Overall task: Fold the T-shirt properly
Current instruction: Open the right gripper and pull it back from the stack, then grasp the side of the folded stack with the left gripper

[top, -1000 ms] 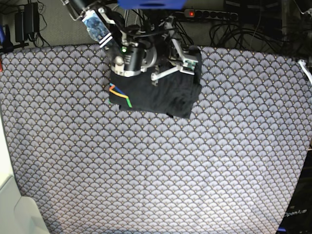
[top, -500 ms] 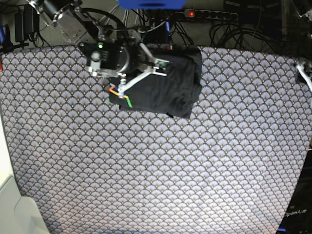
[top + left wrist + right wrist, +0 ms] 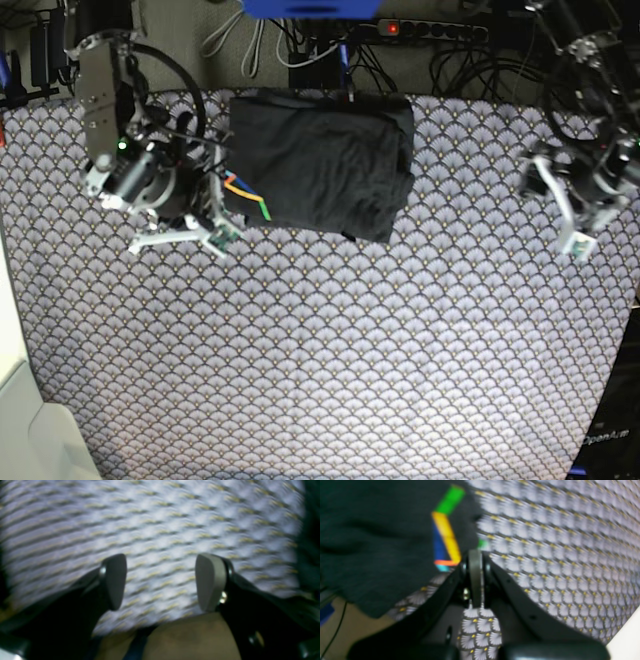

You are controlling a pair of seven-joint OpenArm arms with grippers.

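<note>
T-shirt [image 3: 318, 160] folded at tablecloth [image 3: 330, 360] far edge, left pincer [image 3: 160, 581] wide, right pincer [image 3: 475, 577] closed, empty.

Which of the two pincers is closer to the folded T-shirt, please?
The right pincer, just beside the T-shirt at its coloured-stripe corner. The left pincer hangs far off near the tablecloth's opposite edge.

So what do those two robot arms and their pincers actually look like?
The left gripper has black fingers tipped with rounded grey pads. The right gripper looks the same. In the base view each arm has a pale, whitish bracket near its end, and the right arm has a silvery body, black cables and a green light.
</note>
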